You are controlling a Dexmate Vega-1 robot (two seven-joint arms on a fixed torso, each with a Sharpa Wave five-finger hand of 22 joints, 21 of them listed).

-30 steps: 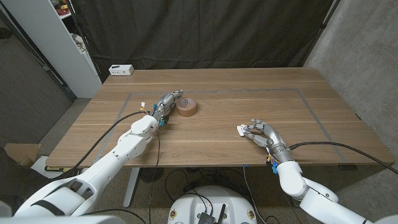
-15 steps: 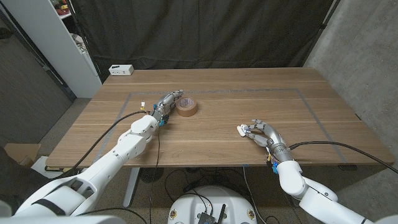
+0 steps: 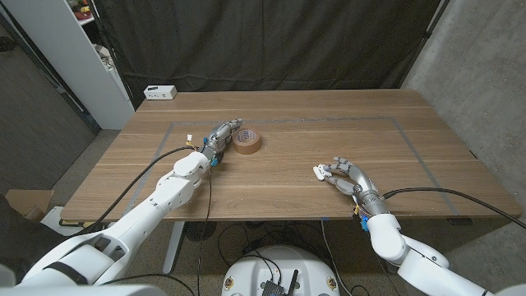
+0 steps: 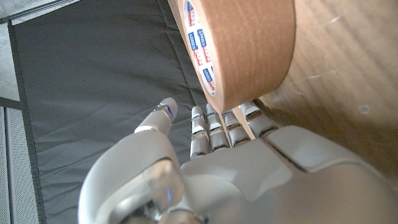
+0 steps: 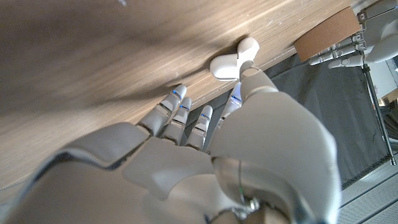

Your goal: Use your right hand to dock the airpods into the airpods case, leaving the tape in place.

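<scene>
Landmark: roll of brown tape [image 3: 246,141], lying flat on the wooden table [image 3: 288,123], toward the robot's left of the table's middle. In the left wrist view the tape [image 4: 239,46] shows a printed inner core.

Left hand [image 3: 222,136]: just beside the tape, on its robot's-left side. Its fingertips [image 4: 249,111] reach to the roll's outer face; contact looks likely but cannot be confirmed. Fingers extended together, gripping nothing.

White airpods case [image 3: 319,172]: on the table, well apart from the tape, toward the robot's right and nearer the robot. In the right wrist view it reads as a small white rounded shape [image 5: 233,61] on the wood, seemingly lid open; the view is too small to tell whether airpods sit in it or beside it.

Right hand [image 3: 349,178]: immediately beside the case, on the side away from the tape. Fingers spread loosely, thumb tip [image 5: 249,73] at or against the case; whether it pinches anything cannot be told from these views.

White box [image 3: 160,92]: at the table's far edge, beyond the tape and toward the robot's left.

Grey tape line [image 3: 329,120]: marked on the tabletop, running past the tape's far side.
</scene>
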